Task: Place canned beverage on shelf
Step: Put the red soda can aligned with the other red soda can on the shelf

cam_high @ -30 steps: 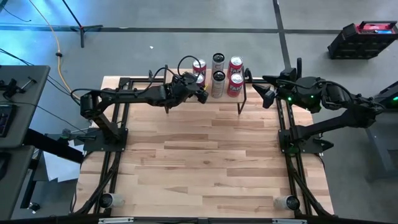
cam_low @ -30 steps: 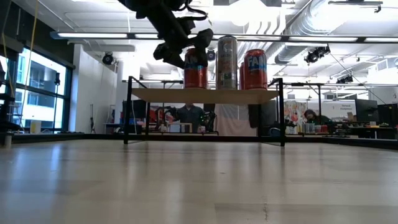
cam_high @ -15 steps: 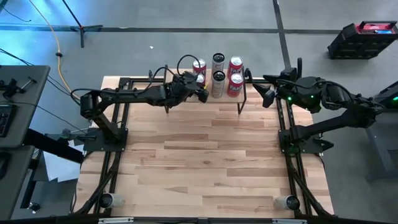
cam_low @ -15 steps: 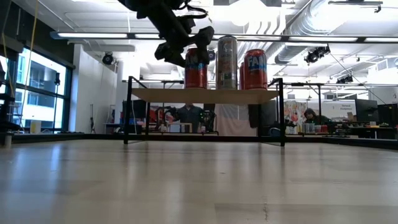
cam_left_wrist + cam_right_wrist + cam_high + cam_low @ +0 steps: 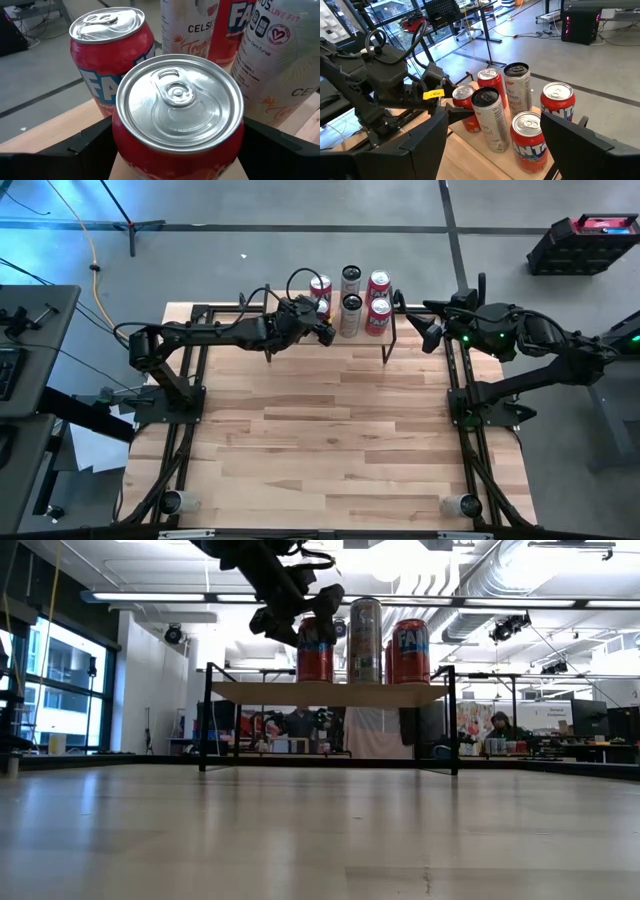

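The shelf (image 5: 330, 693) stands at the table's far edge, its light plank on thin black legs. Several cans stand on it, red and white. My left gripper (image 5: 322, 320) reaches in from the table's left and is shut on a red can (image 5: 177, 100) at the shelf's near left corner; the can also shows in the low view (image 5: 313, 655). My right gripper (image 5: 432, 328) hangs open and empty to the right of the shelf, facing the cans. My left gripper pinches the red can's side wall just below its top rim (image 5: 116, 140), one finger on each side. The fingers come from the table's left, slanting down. The can stands upright, its bottom (image 5: 313, 679) on the shelf's plank.
Behind the held can stands another red can (image 5: 107, 55), and white cans (image 5: 280, 60) stand close on its right. A red can (image 5: 532, 140) stands at the shelf's near right. The wide wooden tabletop (image 5: 330, 440) lies in front of the shelf.
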Controlling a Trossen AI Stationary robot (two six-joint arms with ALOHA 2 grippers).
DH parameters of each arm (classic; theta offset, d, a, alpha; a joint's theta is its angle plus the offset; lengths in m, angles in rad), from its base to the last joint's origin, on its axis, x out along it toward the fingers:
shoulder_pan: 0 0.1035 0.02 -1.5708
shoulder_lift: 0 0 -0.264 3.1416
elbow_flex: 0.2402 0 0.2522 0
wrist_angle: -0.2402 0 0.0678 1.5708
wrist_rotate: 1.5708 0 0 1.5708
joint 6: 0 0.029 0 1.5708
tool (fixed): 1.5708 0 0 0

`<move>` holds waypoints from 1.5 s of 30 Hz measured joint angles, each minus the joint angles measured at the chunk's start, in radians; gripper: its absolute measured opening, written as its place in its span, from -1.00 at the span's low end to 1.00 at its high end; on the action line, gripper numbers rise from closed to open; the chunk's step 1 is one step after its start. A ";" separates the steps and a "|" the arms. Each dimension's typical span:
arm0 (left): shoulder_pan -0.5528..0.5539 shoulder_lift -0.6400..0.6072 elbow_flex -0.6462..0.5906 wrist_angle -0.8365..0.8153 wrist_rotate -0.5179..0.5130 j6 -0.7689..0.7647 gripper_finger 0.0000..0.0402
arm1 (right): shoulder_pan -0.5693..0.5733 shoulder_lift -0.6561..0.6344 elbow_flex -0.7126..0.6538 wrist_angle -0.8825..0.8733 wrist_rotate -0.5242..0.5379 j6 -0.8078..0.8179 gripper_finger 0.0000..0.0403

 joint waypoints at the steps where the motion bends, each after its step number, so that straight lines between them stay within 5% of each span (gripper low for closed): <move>1: 0.000 0.000 0.000 0.000 0.000 0.000 0.68 | 0.000 0.000 0.000 0.000 0.000 -0.002 0.50; 45: 0.011 0.000 0.000 -0.007 0.037 0.007 0.68 | 0.000 0.000 0.000 0.000 0.009 -0.051 0.51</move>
